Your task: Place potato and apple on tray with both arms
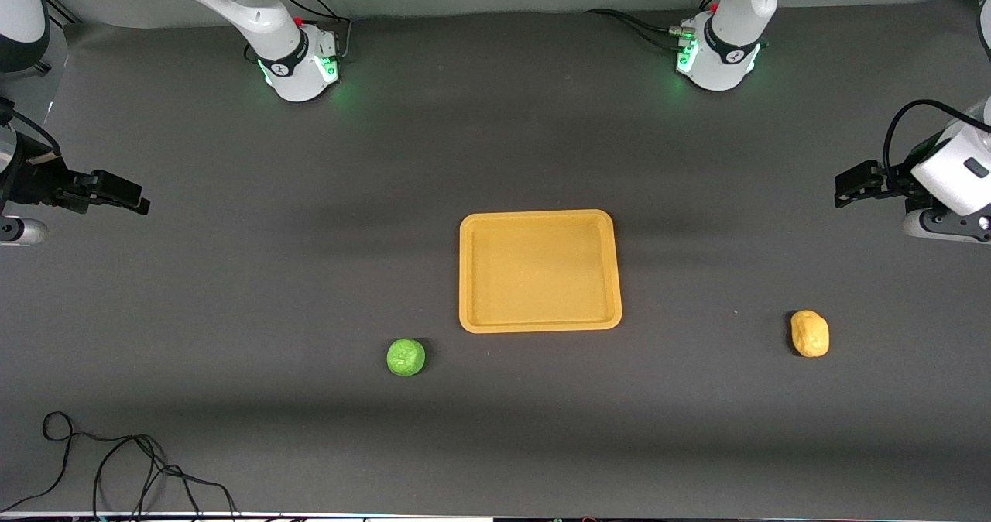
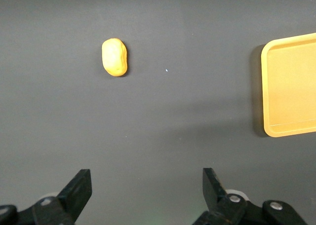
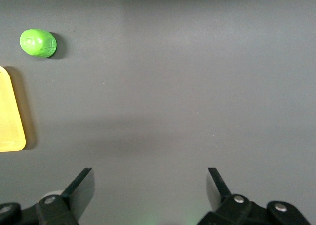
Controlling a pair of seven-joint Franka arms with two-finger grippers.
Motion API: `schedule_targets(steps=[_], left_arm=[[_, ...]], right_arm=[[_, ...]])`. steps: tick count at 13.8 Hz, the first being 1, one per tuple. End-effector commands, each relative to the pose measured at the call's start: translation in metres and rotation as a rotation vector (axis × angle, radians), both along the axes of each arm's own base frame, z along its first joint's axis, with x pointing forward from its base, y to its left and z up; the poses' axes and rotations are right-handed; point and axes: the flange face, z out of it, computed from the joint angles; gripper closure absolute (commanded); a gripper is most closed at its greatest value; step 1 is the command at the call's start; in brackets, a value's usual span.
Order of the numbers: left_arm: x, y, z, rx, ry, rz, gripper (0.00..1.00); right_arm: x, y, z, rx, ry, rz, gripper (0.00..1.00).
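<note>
The potato [image 1: 809, 334] is found near the left gripper [image 1: 852, 185] and the apple [image 1: 406, 357] toward the right gripper [image 1: 128, 197], with both jaws spread wide and nothing held.

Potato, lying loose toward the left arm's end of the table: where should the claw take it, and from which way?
Probably from straight above, closing the left claw across the potato's narrow middle. It is an oval lump lying flat on the table with nothing touching it, so its short width should fit the open fingers best. The tray sits well apart.
</note>
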Motion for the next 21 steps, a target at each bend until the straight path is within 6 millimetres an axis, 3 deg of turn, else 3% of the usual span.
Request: schedule_targets(steps=[1,4,6,9,11,14,16,18,19,21], left_arm=[[-0.010,0.000,0.008,-0.005,-0.007,-0.013,0.00],[-0.007,0.001,0.002,-0.004,-0.004,-0.012,0.00],[-0.005,0.008,-0.012,0.002,0.008,-0.035,0.00],[0.010,0.041,-0.074,0.020,-0.012,-0.070,0.00],[0.020,0.045,-0.124,0.016,-0.028,-0.099,0.00],[0.053,0.060,-0.206,-0.009,0.037,-0.085,0.00],[0.068,0.070,-0.243,-0.014,0.008,-0.112,0.00],[0.078,0.092,-0.285,-0.024,-0.019,-0.142,0.00],[0.082,0.092,-0.309,-0.037,-0.016,-0.137,0.00],[0.096,0.092,-0.338,-0.046,-0.024,-0.134,0.00]], right_arm=[[-0.005,0.000,0.009,-0.009,-0.012,0.013,0.00],[-0.004,-0.001,0.008,-0.009,-0.012,0.009,0.00],[-0.003,-0.001,0.007,-0.010,-0.009,0.004,0.00],[-0.001,0.000,0.003,-0.009,-0.004,0.012,0.00],[0.001,0.000,0.002,-0.009,-0.003,0.013,0.00],[0.003,-0.001,0.003,-0.009,-0.007,0.013,0.00],[0.004,-0.001,0.004,-0.009,-0.012,0.013,0.00],[0.004,-0.001,0.004,-0.009,-0.015,0.013,0.00],[0.005,0.000,0.003,-0.008,-0.020,0.014,0.00],[0.015,0.006,0.002,-0.006,-0.030,0.026,0.00]])
